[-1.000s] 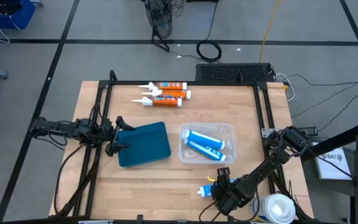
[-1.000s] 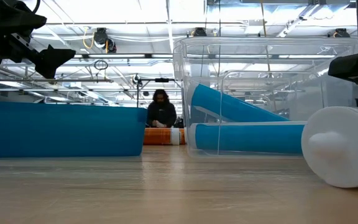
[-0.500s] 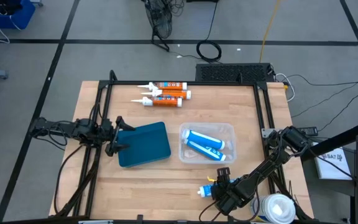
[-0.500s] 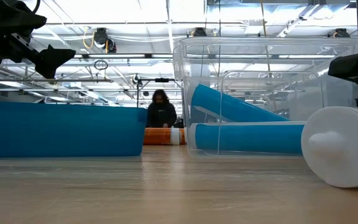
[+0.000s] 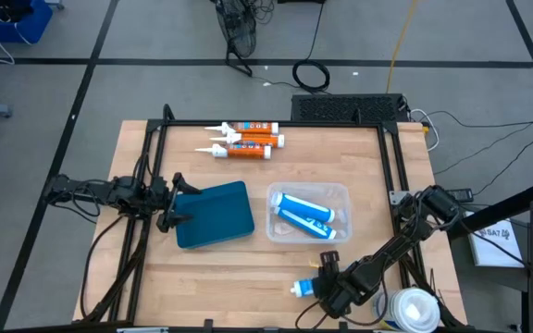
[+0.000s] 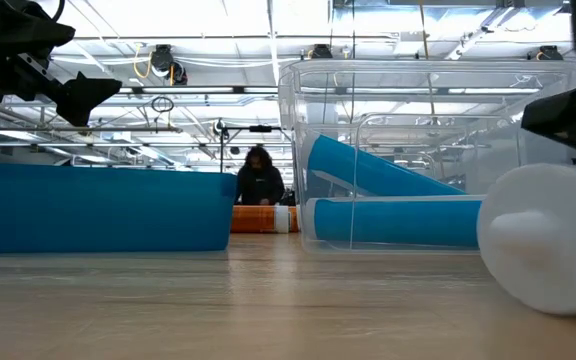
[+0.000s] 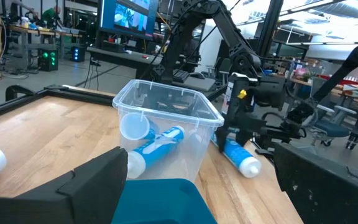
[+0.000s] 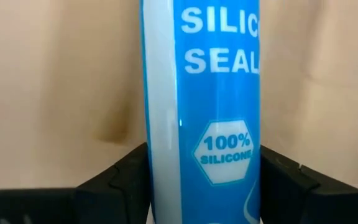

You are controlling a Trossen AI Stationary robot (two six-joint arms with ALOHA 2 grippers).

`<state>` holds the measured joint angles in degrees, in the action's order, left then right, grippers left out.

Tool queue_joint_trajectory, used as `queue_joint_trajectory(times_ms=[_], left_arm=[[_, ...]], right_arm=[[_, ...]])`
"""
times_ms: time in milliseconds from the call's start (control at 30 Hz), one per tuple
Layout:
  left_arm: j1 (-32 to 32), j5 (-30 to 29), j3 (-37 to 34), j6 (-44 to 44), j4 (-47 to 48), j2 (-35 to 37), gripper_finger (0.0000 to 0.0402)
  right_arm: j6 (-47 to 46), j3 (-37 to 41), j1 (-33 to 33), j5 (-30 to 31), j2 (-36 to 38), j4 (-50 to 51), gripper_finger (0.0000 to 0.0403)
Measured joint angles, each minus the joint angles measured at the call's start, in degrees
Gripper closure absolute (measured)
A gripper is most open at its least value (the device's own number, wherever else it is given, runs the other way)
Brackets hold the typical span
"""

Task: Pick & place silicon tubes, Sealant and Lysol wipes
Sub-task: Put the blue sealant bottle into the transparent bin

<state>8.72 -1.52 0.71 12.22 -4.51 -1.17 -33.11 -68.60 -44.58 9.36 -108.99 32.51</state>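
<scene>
Right claw clamps a silicone tube beside Lysol wipes.

A wooden table with open space along its front left. A blue tray and a clear bin fill the middle. Orange tubes lie along the back edge. A white-lidded canister sits at the front right corner.
</scene>
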Motion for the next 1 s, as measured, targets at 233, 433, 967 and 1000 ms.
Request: queue_joint_trajectory(times_ms=[233, 433, 967, 1000], left_arm=[[0.01, -0.01, 0.00, 0.01, -0.01, 0.00, 0.0007], [-0.01, -0.02, 0.00, 0.00, -0.02, 0.00, 0.0007], [0.00, -0.02, 0.00, 0.01, 0.00, 0.00, 0.0007], [-0.01, -0.04, 0.00, 0.01, 0.00, 0.00, 0.0007]], right_arm=[[10.70, 0.41, -0.35, -3.01, 5.21, -13.97, 0.0195], [19.96, 0.29, 0.58, -2.42, 8.93, -25.82, 0.0195], [37.15, 0.02, 6.43, 11.27, 32.78, -34.94, 0.0195], [37.84, 0.02, 7.20, 14.04, 33.82, -34.44, 0.0195]])
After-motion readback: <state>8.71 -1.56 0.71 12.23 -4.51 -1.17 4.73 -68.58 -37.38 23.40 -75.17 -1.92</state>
